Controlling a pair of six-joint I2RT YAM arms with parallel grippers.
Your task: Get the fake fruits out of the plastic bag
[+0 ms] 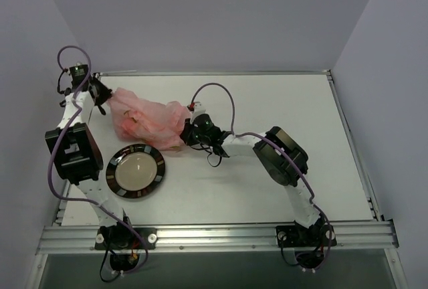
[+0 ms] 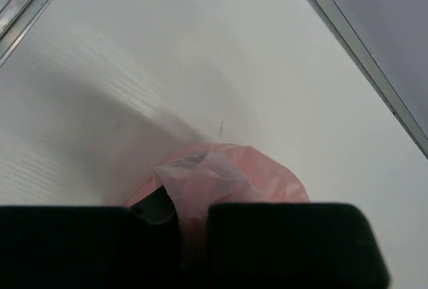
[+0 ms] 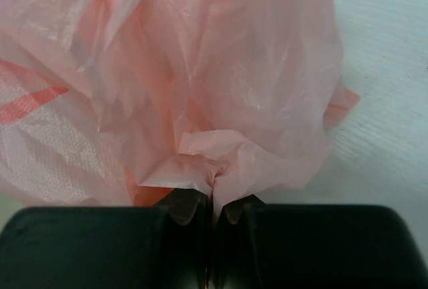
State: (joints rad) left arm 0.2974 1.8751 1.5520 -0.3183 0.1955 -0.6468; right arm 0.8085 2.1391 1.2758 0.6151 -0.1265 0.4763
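Top external, left gripper (image 1: 105,104), right gripper (image 1: 185,130) pinching plastic bag (image 1: 150,118), far-left table (image 1: 281,102) corner.

Pink plastic bag (image 1: 150,118) (translucent, crumpled) lies stretched; reddish lump (image 1: 132,120), perhaps fruit, inside.

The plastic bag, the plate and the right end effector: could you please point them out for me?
plastic bag (image 1: 150,120): top external view, middle of the crumpled pink film.
plate (image 1: 112,174): top external view, its dark left rim.
right end effector (image 3: 215,199): right wrist view, midway between the fingertips pinching the bag.
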